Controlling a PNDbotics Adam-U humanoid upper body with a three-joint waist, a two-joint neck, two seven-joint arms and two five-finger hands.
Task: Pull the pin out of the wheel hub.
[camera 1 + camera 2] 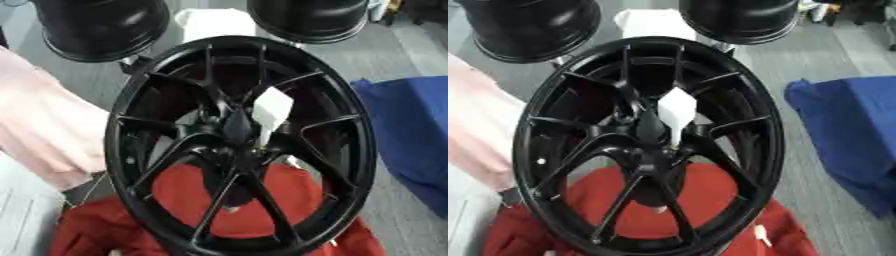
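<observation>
Hub (238, 131) of the upright wheel (122, 150) faces the camera, with a white piece (271, 109), possibly the pin, slanting out just beside its centre; neither hand is in view, so finger state and nearer arm cannot be told.

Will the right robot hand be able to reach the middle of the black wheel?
Probably yes, though neither robot hand is in view. The hub faces the camera uncovered; only a white piece sticks out beside it.

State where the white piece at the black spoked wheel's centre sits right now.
In both eye views the white piece sits just up and right of the black spoked wheel's hub, above the red cloth showing through the spokes.
</observation>
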